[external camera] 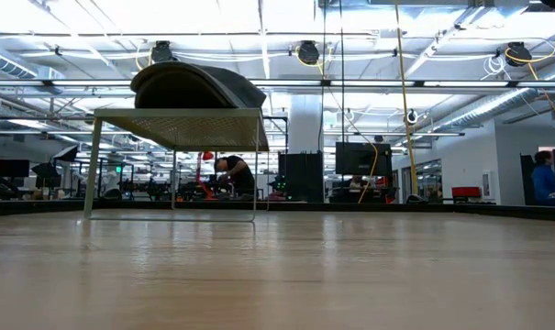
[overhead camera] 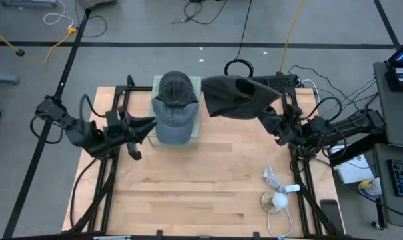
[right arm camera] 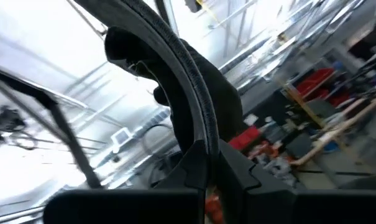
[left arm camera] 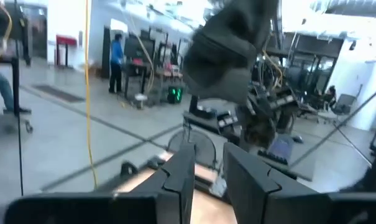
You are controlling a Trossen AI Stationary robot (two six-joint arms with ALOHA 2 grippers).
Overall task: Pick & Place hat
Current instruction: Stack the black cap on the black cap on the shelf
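A grey cap (overhead camera: pixel 173 107) lies crown up on a pale green mesh stand (overhead camera: pixel 196 87) at the table's far middle; the low view shows the cap (external camera: pixel 196 87) on top of the stand (external camera: pixel 176 124). To its right a black hat (overhead camera: pixel 236 95) hangs in the air with my right gripper (overhead camera: pixel 271 115) shut on it. My left gripper (overhead camera: pixel 151 124) hovers just left of the stand, fingers level and pointing at it, open by a narrow gap (left arm camera: pixel 206 177) with nothing between them. In the left wrist view the black hat (left arm camera: pixel 228 53) shows farther off. My right gripper pinches the black hat's stitched rim (right arm camera: pixel 200 146) between its two fingers. The fingers come from the table's right and slant upward, with the rim running on past them. The hat stands out beyond the fingertips toward the far left, lifted clear of the table.
A white cable with a round white piece (overhead camera: pixel 278 197) lies on the table near the right front. A dark phone (overhead camera: pixel 329 208) sits at the right edge. Black cables (overhead camera: pixel 238 67) loop behind the far edge. People stand in the room beyond (left arm camera: pixel 116 59).
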